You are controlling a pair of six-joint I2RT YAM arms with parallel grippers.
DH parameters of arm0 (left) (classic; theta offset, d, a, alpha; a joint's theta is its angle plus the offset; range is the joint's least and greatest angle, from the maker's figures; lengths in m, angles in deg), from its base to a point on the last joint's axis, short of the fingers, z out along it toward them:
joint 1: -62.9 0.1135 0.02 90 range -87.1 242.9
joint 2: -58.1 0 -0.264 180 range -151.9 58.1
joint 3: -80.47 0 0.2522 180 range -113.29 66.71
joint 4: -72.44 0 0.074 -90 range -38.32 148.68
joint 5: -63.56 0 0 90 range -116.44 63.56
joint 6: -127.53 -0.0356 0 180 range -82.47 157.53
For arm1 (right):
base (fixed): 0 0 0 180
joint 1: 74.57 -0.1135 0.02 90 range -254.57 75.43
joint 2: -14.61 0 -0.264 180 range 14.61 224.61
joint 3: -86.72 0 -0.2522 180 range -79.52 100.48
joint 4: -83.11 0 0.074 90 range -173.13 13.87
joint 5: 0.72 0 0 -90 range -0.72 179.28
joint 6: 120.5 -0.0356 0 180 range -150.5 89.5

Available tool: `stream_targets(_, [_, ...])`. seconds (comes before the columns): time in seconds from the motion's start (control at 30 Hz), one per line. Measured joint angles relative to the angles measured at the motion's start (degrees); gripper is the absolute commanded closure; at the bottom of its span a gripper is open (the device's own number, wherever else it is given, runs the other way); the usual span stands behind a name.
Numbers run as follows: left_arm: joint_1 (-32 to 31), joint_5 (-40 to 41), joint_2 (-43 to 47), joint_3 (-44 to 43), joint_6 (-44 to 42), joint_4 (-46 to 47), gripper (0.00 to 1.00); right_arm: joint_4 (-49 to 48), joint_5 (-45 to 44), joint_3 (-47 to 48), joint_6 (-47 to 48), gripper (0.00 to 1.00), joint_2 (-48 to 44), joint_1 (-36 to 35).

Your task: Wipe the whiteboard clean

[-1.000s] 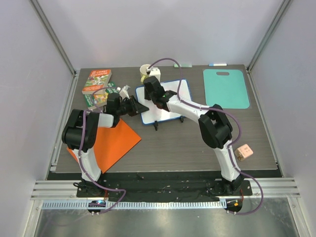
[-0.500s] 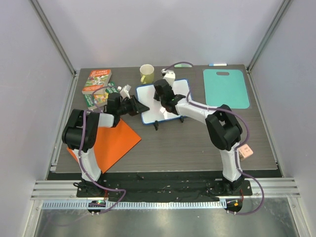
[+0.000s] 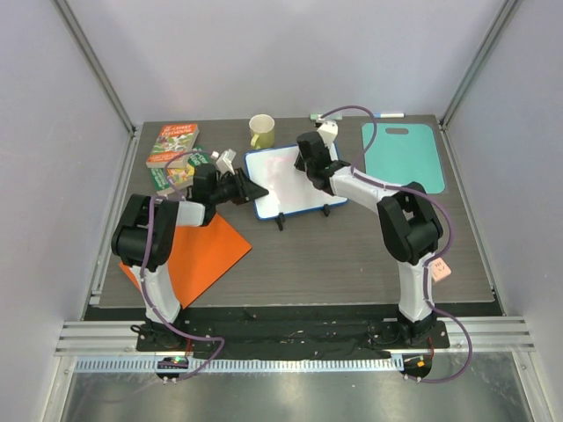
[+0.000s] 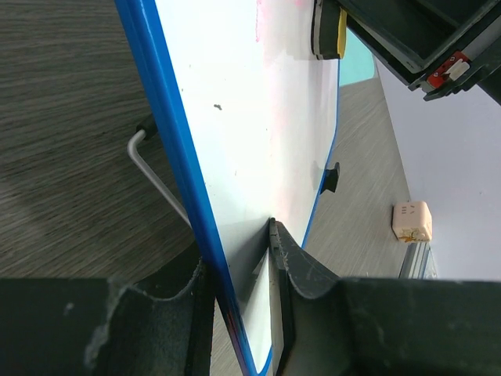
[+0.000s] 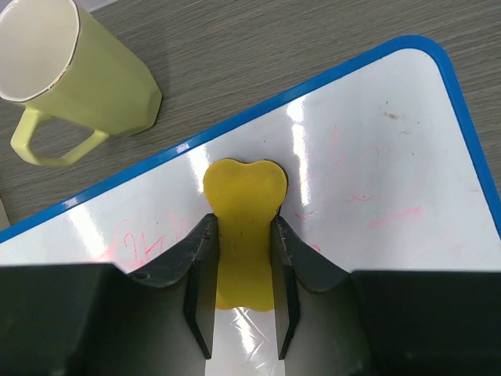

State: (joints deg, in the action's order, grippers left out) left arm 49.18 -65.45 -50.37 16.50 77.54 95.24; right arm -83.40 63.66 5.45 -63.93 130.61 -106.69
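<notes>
left tool clamped on whiteboard blue edge | yellow eraser touching face

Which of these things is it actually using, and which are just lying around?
In use: whiteboard, yellow eraser, left tool gripping the board's edge, right tool holding the eraser.
Lying about: yellow mug, teal cutting board, orange folder, books, pink block.

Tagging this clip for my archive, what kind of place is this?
Probably a robot lab test cell: plain walls, two arms bolted at the table edge, and props such as a whiteboard, eraser, mug and books.
</notes>
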Motion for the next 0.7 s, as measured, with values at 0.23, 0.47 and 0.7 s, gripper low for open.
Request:
stream_targets(0.23, [0.09,-0.02,0.00,0.00,0.00,-0.96,1.00,1.70,-1.49,3.67,0.37,0.99,1.66,-2.19])
stream_targets(0.47, [0.09,0.26,0.00,0.00,0.00,-2.12,1.00,1.27,-1.25,10.88,0.50,0.99,6.21,-8.11])
stream_targets(0.7, [0.13,0.48,0.00,0.00,-0.02,-3.28,1.00,0.00,-2.25,12.68,0.37,0.99,7.98,-10.71])
